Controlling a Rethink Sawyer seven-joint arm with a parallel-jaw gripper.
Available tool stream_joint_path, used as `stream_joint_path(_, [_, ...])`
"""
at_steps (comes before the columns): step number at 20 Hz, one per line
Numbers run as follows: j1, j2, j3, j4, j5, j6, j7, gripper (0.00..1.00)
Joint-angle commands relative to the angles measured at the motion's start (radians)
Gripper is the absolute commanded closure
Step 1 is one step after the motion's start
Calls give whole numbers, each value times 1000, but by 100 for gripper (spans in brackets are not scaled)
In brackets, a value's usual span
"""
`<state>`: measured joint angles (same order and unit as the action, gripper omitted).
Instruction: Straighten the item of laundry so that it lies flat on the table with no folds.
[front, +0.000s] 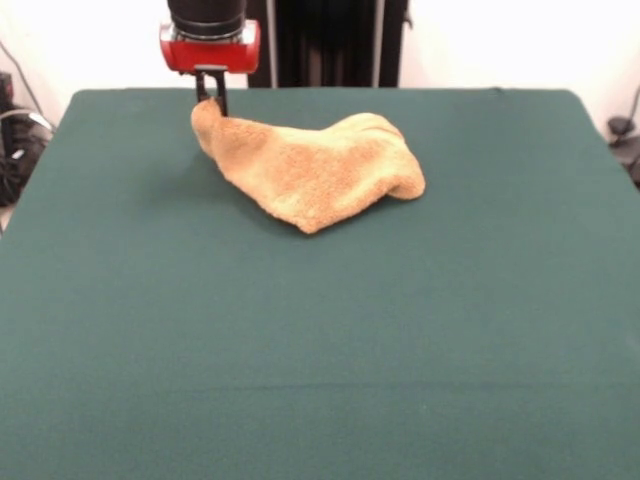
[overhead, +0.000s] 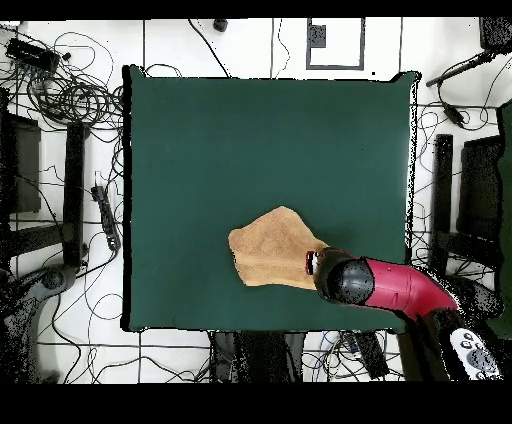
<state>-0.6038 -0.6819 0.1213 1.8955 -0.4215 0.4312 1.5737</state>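
End effector (front: 211, 98) pinches towel (front: 315, 170) corner (lifted); rest crumpled on table (front: 320, 350).

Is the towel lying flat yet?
No: in the front view the towel sits humped and folded, one end lifted at the gripper.

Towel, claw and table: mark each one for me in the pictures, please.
Towel (front: 320, 170), front view: middle of its bunched terry surface.
Claw (front: 211, 95), front view: between the dark tips, at the towel's raised corner.
Table (overhead: 260, 140), overhead view: bare green cloth above the towel.
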Motion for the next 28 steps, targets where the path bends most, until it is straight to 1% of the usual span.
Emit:
stream_joint_path(1, [-68,-31,74,39,0,85,-31,100])
stream_joint_path(6, [-84,-37,97,25,6,97,-38,100])
stream_joint_path(9, [-105,-56,106,48,6,93,-38,100])
stream_joint_path(14, [-121,-62,119,56,-8,83,-46,100])
stream_joint_path(20, [-123,-65,119,56,-5,87,-38,100])
stream_joint_path(28, [-117,-93,113,54,6,121,-40,100])
